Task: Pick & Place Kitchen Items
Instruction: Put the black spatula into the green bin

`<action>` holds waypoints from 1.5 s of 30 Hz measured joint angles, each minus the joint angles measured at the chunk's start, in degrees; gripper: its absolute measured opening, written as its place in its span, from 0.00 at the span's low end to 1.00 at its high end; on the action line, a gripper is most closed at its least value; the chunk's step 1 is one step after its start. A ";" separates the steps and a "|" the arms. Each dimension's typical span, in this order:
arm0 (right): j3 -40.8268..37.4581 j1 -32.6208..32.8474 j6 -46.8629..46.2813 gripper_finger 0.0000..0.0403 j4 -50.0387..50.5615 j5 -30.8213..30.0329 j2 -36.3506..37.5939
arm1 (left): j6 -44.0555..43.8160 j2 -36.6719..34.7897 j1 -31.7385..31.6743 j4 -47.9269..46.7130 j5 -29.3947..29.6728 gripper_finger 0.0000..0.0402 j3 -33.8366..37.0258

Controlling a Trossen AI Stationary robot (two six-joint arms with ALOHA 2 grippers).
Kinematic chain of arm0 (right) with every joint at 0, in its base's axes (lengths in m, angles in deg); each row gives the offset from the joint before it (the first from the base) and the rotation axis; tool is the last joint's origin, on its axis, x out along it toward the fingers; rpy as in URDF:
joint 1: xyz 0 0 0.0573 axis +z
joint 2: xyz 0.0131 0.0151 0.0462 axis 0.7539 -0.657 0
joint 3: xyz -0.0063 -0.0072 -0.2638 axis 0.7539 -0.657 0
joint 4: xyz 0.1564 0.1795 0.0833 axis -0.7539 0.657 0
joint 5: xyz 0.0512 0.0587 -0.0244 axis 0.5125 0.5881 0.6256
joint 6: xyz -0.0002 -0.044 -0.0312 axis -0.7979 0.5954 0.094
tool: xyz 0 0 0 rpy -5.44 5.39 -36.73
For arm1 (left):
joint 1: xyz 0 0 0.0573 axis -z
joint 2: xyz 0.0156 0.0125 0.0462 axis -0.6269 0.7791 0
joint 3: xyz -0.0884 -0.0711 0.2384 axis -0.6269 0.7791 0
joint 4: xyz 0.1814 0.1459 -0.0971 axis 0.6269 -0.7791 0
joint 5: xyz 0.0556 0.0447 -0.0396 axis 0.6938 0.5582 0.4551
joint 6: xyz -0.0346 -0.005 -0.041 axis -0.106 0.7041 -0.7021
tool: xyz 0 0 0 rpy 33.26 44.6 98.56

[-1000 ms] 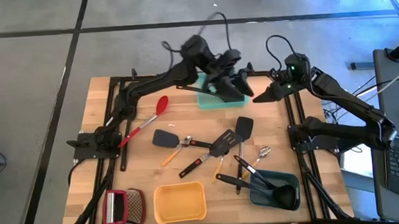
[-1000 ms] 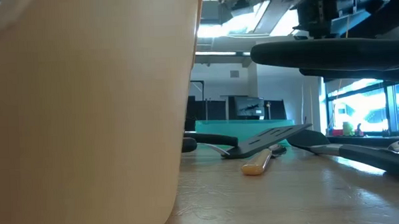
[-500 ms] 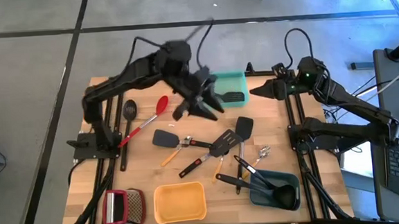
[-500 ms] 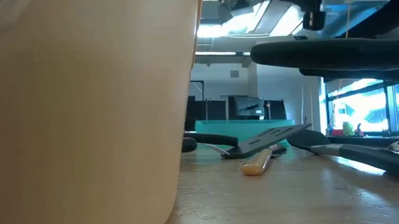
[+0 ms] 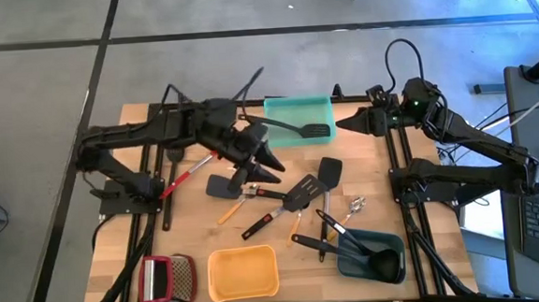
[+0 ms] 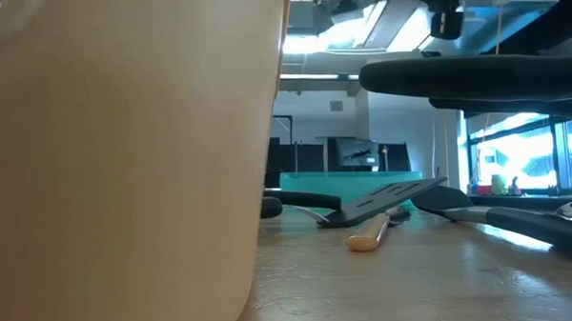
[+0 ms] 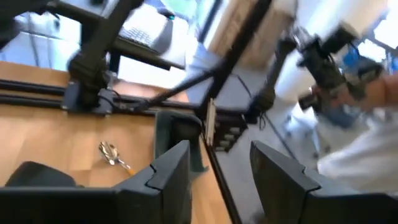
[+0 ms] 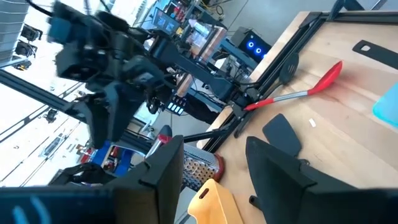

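Hovering over the middle of the surface [image 5: 121,179], the left claw [image 5: 263,163] has its fingers apart with nothing between them; the left wrist view shows a clear gap. It sits above the near end of the black turner [image 5: 223,185] and the orange-handled tool [image 5: 235,207], so the step in hand looks like reaching for the next loose utensil. One black spatula [image 5: 298,129] lies in the teal tray [image 5: 297,105], its long axis running across the tray, blade toward the right arm's side.

The red spoon [image 5: 195,165] lies just beside the left arm, long axis diagonal, bowl toward the far edge and handle toward the near left. More black turners [image 5: 302,194] lie fanned between the claw and the grey-blue tray [image 5: 370,257], which holds a ladle.

Next, I judge, the claw must drop lower, turn its fingers across a chosen handle, and close on the shaft clear of its neighbours, since several handles cross.

The right claw [image 5: 343,125] waits at the far right edge beside the teal tray, fingers apart and empty.
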 joint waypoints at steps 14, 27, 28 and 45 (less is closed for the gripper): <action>0.00 -0.02 0.41 0.44 0.70 -0.20 -0.11 | -26.68 -10.06 -0.50 30.35 26.09 0.40 35.41; 0.00 -0.02 0.44 0.44 3.55 -0.17 -0.13 | -39.20 -9.71 -0.78 28.11 37.06 0.39 46.64; 0.00 -0.02 0.44 0.44 3.53 -0.17 -0.11 | -38.73 -9.71 -0.78 27.96 36.96 0.39 47.11; 0.00 -0.02 1.53 0.44 3.50 -0.15 -0.11 | -23.71 -9.71 1.07 0.36 22.36 0.37 48.11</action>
